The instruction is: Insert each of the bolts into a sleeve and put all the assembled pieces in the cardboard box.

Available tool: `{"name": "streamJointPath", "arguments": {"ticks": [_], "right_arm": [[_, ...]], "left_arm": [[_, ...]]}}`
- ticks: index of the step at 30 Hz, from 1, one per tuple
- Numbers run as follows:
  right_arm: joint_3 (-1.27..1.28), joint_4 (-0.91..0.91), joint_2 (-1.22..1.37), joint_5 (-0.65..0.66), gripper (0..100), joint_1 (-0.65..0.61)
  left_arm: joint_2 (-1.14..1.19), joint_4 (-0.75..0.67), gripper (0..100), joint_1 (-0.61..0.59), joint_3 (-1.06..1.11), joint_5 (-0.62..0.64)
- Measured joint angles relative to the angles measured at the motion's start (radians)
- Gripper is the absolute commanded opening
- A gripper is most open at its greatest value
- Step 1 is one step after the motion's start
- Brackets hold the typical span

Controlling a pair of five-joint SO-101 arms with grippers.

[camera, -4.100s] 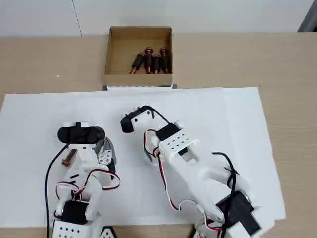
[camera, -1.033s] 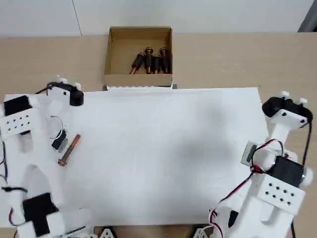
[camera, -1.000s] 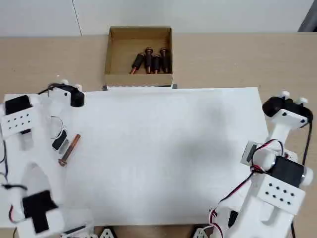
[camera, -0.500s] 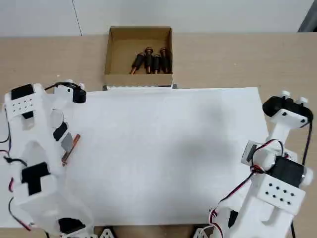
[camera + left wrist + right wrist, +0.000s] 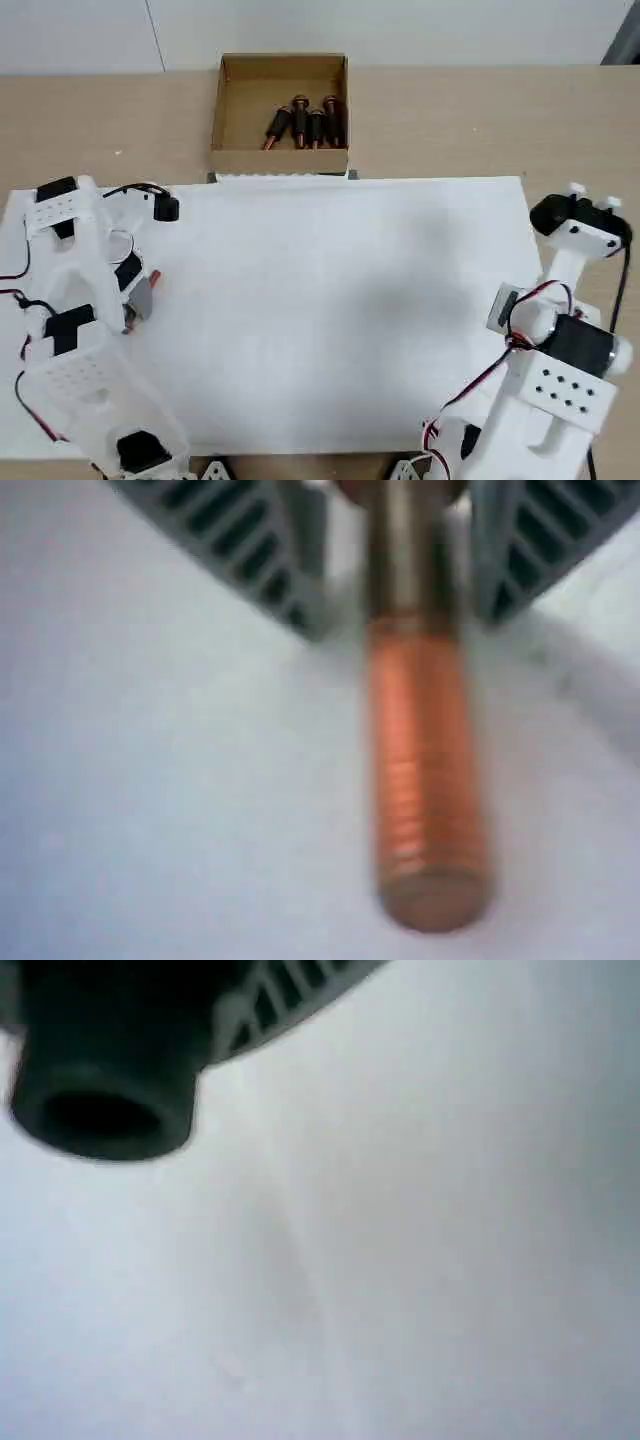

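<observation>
Here, left jaws open astride bolt, right jaws gripping sleeve, 4 pieces boxed

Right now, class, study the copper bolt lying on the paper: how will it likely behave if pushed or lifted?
The bolt is a round cylinder lying flat on the paper, so a sideways nudge would probably roll it. It looks like solid metal, so it is likely stiff and heavy for its size.
</observation>
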Motion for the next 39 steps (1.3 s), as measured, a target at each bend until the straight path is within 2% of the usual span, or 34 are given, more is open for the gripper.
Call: {"name": "streamJointPath", "arguments": {"ticks": [7,13,16,21,26,29,31,36,39], "right_arm": [[0.000,0.000,0.000,0.000,0.4,0.000],[0.000,0.000,0.000,0.000,0.4,0.000],[0.000,0.000,0.000,0.000,0.4,0.000],[0.000,0.000,0.000,0.000,0.4,0.000],[0.000,0.000,0.000,0.000,0.4,0.000],[0.000,0.000,0.000,0.000,0.4,0.000],[0.000,0.000,0.000,0.000,0.4,0.000],[0.000,0.000,0.000,0.000,0.4,0.000],[0.000,0.000,0.000,0.000,0.4,0.000]], "left_arm": [[-0.021,0.025,0,0.000,-0.008,0.000],[-0.160,0.031,0,-0.012,-0.005,0.020],[-0.242,0.031,0,-0.011,-0.005,0.103],[-0.334,0.032,0,0.026,-0.005,0.339],[-0.368,0.032,0,0.081,-0.005,0.468],[-0.370,0.032,0,0.127,-0.005,0.609],[-0.370,0.032,0,0.157,-0.005,0.758],[-0.370,0.029,0,0.190,-0.005,1.261],[-0.370,-0.023,0,0.198,-0.005,1.522]]}}
